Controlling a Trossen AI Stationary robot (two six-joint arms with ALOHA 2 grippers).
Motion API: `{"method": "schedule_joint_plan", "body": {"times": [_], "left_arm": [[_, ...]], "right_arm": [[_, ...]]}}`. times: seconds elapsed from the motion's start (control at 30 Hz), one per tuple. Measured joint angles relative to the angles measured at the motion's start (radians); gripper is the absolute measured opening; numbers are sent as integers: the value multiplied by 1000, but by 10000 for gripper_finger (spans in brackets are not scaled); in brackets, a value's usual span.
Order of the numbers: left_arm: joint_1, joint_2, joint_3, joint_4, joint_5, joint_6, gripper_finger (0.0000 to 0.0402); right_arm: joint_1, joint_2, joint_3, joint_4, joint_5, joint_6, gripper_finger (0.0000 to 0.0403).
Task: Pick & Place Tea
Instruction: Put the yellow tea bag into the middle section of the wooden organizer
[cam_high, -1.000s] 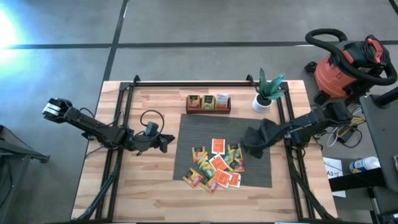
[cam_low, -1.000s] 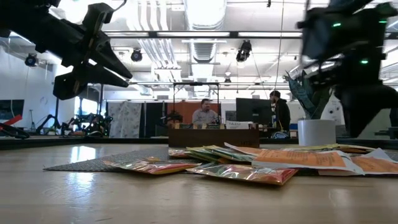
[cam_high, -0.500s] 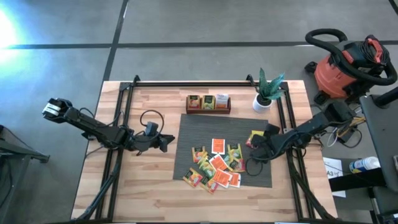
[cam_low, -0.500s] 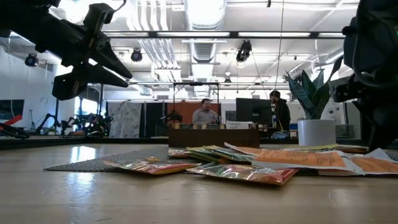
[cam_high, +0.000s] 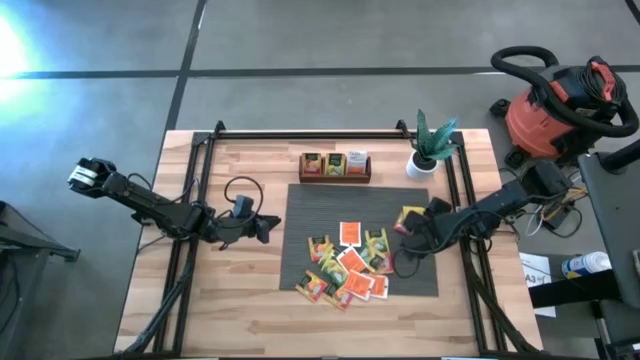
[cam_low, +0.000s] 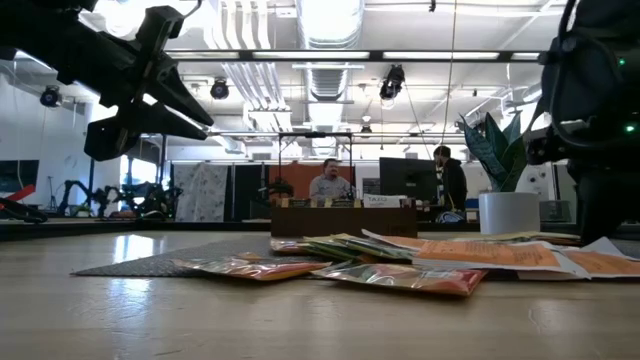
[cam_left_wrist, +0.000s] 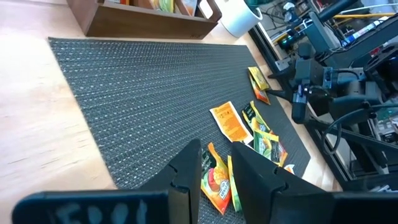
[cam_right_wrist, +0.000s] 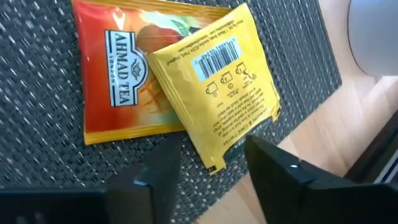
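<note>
Directly ahead of the open, empty right claw (cam_right_wrist: 208, 171) lay a yellow sachet (cam_right_wrist: 217, 87) overlapping an orange-red one (cam_right_wrist: 118, 78); left claw farther.

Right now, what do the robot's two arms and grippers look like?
Both arms are dark, slim and jointed. The left arm has a white base block and a looping black cable. The left gripper and right gripper each have two flat, dark, matte fingers.

Orange-red, yellow and green tea sachets (cam_high: 346, 270) lie flat, heaped, two (cam_high: 411, 219) apart.
</note>
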Motion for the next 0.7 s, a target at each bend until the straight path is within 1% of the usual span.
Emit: {"method": "schedule_joint_plan", "body": {"times": [0.3,0.37,0.53,0.7], "left_arm": [[0,0,0,0,-17,-13,84],[0,0,0,0,-17,-19,84],[0,0,1,1,-17,-28,84],[0,0,1,0,-17,-30,84]], "right_arm": [[-65,0,-2,124,12,-57,24],[-71,-5,1,148,11,-66,14],[-79,-31,37,182,17,-65,9],[-85,-106,95,252,43,-67,8]]}}
